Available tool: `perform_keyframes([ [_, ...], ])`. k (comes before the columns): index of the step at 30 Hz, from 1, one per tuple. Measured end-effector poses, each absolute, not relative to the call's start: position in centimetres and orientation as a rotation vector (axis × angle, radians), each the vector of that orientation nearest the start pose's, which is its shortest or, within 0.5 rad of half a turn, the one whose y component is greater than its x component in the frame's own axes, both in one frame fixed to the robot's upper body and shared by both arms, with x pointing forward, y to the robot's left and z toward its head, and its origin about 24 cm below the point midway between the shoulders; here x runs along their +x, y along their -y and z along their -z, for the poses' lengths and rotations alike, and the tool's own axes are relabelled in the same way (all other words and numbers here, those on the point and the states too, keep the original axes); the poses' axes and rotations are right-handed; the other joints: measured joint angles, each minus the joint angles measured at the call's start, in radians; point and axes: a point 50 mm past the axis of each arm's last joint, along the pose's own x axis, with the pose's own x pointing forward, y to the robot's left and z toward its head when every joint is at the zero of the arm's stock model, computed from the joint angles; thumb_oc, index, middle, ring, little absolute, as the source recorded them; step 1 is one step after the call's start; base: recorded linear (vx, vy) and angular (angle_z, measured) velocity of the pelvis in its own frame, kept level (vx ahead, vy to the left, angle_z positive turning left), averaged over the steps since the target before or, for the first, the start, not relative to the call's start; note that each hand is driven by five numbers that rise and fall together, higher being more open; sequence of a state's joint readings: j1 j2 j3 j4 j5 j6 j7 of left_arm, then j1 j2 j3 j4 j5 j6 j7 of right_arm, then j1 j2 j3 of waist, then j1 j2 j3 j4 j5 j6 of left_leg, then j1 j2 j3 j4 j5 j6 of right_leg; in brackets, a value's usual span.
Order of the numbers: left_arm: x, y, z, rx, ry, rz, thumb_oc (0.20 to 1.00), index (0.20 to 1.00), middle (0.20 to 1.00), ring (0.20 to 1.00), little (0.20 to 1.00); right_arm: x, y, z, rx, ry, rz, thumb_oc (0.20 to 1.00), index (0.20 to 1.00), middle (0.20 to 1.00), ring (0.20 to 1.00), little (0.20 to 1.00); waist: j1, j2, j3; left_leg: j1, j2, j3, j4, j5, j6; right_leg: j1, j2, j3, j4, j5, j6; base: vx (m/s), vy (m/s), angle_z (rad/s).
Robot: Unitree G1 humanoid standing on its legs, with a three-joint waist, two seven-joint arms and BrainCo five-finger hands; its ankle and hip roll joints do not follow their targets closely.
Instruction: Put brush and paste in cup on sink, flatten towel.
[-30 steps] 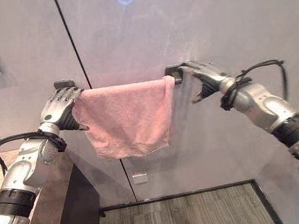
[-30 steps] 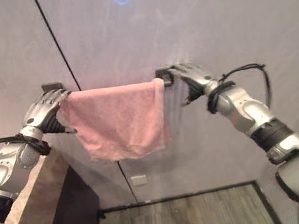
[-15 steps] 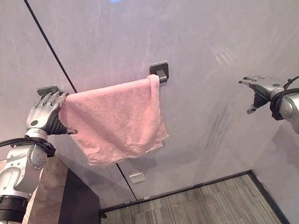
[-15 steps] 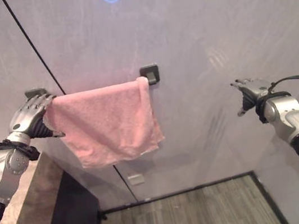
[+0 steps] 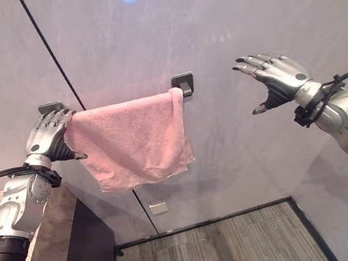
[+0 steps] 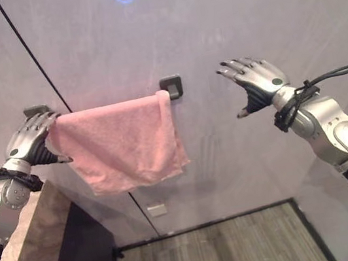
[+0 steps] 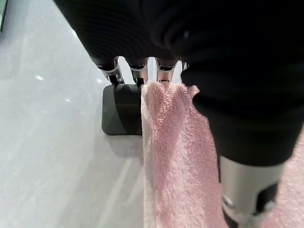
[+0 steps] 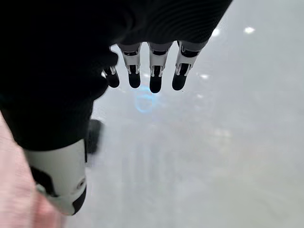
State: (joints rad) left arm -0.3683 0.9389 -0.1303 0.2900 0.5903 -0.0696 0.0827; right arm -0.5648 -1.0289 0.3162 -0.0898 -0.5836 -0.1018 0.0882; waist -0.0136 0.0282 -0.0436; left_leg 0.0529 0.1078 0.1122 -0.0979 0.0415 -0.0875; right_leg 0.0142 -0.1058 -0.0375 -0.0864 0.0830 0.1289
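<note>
Pink towel (image 5: 132,140) hung spread; left hand (image 5: 48,136) was open at its left end, while right hand (image 5: 273,76), fingers wide, had released and swung right of it.

— Where does the towel (image 5: 132,139) hang?

— Over a wall-mounted rail, between the left bracket (image 5: 49,108) and the right bracket (image 5: 184,82).

— And the robot hands?

— The left robot hand (image 5: 47,135) is at the towel's left end, by the left bracket. The right robot hand (image 5: 276,76) is off to the right of the right bracket, apart from the towel.

— Below?

— The surface (image 5: 54,242) is at lower left.
</note>
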Motion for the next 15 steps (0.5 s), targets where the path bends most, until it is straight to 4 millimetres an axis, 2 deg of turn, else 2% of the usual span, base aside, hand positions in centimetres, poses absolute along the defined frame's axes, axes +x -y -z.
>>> perform_keyframes([
  [3,30.7,-30.4,-16.4,1.532,0.133,-0.122,1.0,1.0,1.0,1.0,1.0,30.0,19.5,-23.2,-1.677,0.597,-0.217,1.0,1.0,1.0,1.0,1.0,0.0,0.0,0.0,-0.001,0.0,0.004,0.0,-0.001,-0.001,-0.002,0.0,0.001,0.0,0.0,0.0,0.0,0.001,-0.02],
  [8,30.7,-30.3,-16.3,1.533,0.131,-0.117,1.0,1.0,1.0,1.0,1.0,30.0,18.7,-22.0,-1.693,0.582,-0.306,1.0,1.0,1.0,1.0,1.0,0.003,-0.005,-0.009,-0.002,0.001,0.004,0.0,0.0,0.0,-0.003,0.001,0.001,0.0,0.001,0.0,0.0,0.0,0.0],
  [12,30.9,-30.2,-16.4,1.535,0.133,-0.113,1.0,1.0,1.0,1.0,1.0,30.7,17.0,-20.3,-1.711,0.575,-0.4,1.0,1.0,1.0,1.0,1.0,0.004,-0.014,-0.017,-0.003,0.001,0.004,0.0,0.0,0.0,-0.005,0.001,0.001,0.0,0.001,0.0,0.0,0.0,0.0],
  [15,30.9,-30.1,-16.3,1.534,0.134,-0.112,1.0,1.0,1.0,1.0,1.0,31.6,15.4,-20.2,-1.7,0.597,-0.422,1.0,1.0,1.0,1.0,1.0,0.006,-0.02,-0.02,-0.002,0.001,0.004,0.0,0.0,0.0,-0.005,0.001,0.001,0.0,0.002,0.0,0.0,0.0,0.0],
])
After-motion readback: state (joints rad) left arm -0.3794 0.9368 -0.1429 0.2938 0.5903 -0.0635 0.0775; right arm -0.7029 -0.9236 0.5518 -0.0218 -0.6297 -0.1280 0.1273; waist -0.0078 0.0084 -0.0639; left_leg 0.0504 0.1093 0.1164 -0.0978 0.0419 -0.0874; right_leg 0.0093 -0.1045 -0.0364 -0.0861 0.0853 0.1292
